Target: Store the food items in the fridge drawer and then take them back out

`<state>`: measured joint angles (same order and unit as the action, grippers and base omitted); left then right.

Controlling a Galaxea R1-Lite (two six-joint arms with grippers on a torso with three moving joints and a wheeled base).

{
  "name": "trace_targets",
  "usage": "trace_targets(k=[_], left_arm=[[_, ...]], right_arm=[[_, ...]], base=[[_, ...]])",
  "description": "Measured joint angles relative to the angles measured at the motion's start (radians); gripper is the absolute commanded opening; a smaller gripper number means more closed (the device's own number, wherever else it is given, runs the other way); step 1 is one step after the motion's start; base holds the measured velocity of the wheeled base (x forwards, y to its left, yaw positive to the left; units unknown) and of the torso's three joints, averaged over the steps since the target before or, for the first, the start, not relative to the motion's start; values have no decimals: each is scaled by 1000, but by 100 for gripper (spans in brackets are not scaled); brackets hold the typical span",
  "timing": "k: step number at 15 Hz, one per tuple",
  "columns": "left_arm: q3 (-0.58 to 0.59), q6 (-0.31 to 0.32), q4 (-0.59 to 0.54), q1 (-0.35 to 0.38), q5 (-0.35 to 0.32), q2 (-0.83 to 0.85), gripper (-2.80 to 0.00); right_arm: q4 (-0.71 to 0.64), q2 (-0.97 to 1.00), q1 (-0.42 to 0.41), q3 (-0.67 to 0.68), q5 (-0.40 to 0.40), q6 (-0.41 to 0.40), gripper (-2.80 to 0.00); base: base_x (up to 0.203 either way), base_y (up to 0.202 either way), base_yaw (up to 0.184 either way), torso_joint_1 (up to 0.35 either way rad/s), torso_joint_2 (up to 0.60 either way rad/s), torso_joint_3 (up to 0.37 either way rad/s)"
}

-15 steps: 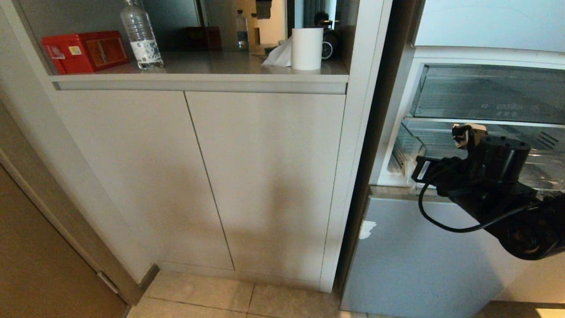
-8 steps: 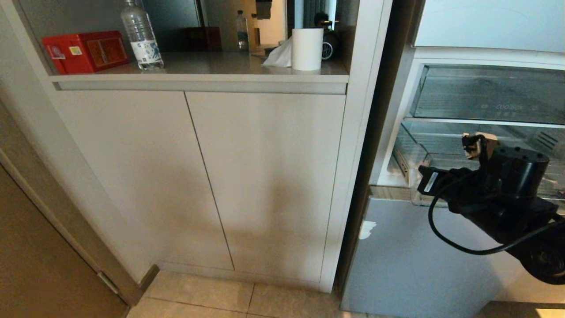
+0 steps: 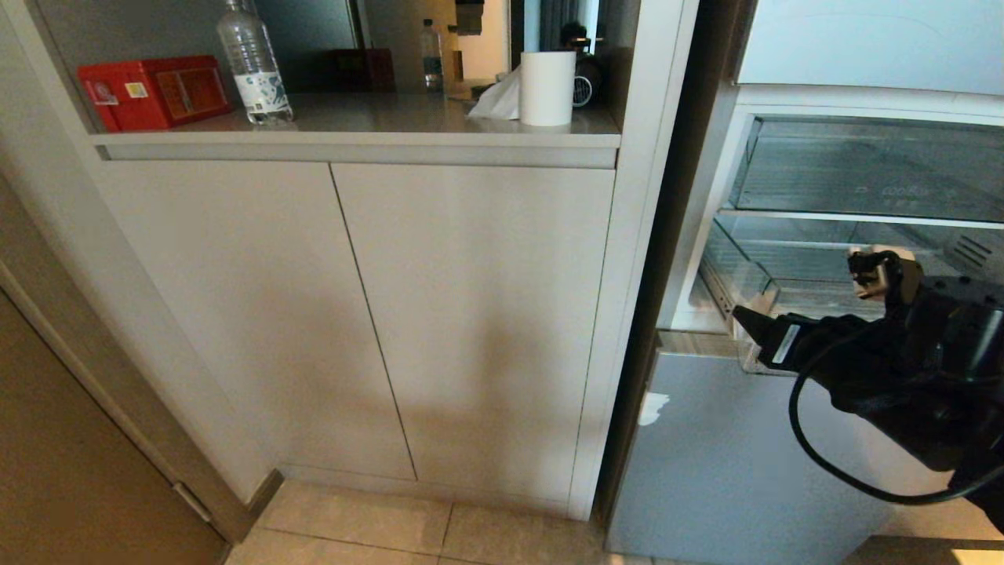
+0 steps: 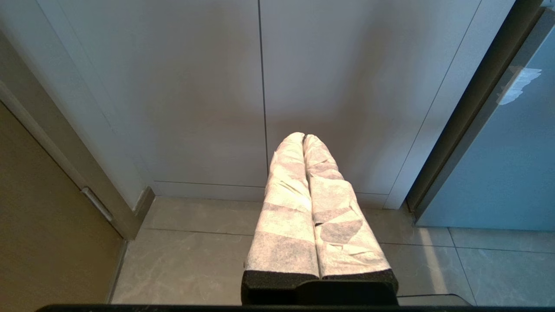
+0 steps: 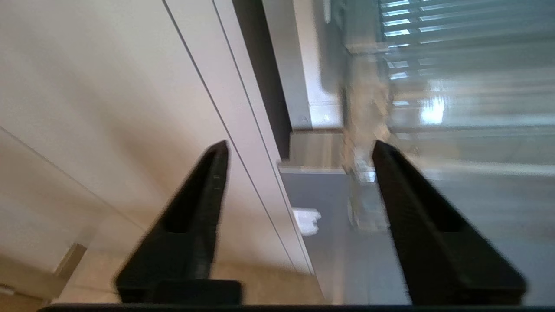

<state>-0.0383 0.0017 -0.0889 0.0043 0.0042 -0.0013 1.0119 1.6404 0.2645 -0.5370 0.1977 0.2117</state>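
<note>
Fridge drawer [image 3: 765,333], the shallow clear one with its front corner pulled out over the silver-grey door panel [image 3: 737,463], lies just beside the right gripper [image 5: 299,149], on the far side of the jaws. Those jaws stand released and hold nothing; one black finger [image 3: 757,326] shows next to the drawer's near corner. The drawer's long axis runs across the fridge opening. No food items show anywhere. The left gripper [image 4: 305,138] hangs parked by the cabinet doors [image 3: 353,314], jaws clenched, well apart; the right arm is clearly nearer.
</note>
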Motion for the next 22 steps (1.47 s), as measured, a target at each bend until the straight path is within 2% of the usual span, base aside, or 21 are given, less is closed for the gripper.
trace_targets(k=[4,5,7,10,12,17,22], left_arm=[[0,0,0,0,0,0,-280],[0,0,0,0,0,0,-280],[0,0,0,0,0,0,-280],[0,0,0,0,0,0,-280],[0,0,0,0,0,0,-280],[0,0,0,0,0,0,-280],[0,0,0,0,0,0,-280]], right_arm=[[-151,-160,-2,53,4,-4,0],[-220,-216,-14,42,5,-10,-280],[-452,-318,-73,-43,-1,-52,-280],[-853,-384,-219,-318,-79,-124,-280],[-1030,-340,-290,-479,-118,-157,-280],[-1309,-6,-348,-881,-152,-190,-280],[-1388,274,-361,-1131,-156,-182,-280]], base=[[0,0,0,0,0,0],[0,0,0,0,0,0],[0,0,0,0,0,0],[0,0,0,0,0,0],[0,0,0,0,0,0],[0,0,0,0,0,0],[0,0,0,0,0,0]])
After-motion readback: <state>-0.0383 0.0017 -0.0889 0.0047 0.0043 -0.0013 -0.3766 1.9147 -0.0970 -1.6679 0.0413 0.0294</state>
